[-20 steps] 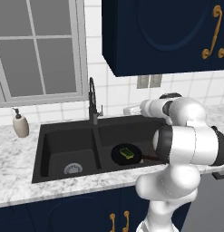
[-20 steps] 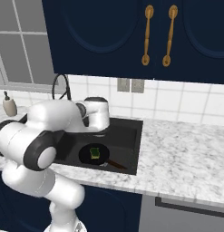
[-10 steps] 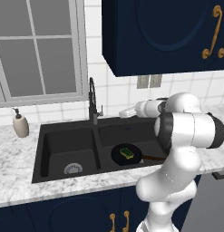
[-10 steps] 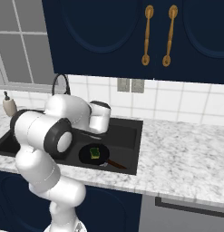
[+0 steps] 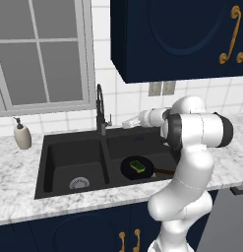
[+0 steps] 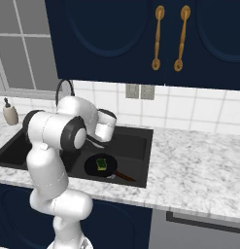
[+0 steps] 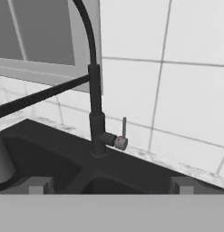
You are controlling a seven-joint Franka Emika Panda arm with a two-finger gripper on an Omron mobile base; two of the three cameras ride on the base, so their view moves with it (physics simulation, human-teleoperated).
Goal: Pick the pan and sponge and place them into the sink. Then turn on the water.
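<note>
1. The pan (image 5: 136,168) rests in the right basin of the sink (image 5: 59,150), carrying the sponge (image 5: 138,164).
2. The end effector (image 5: 127,123) hovers near the faucet (image 7: 96,118) lever (image 7: 123,133), holding nothing; it is open.

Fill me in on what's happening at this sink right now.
The pan lies in the right basin of the sink with the sponge on it. The arm is reaching toward the faucet, its end effector near the small side lever but not touching it. No water is running yet, so turning it on is what's left.
</note>
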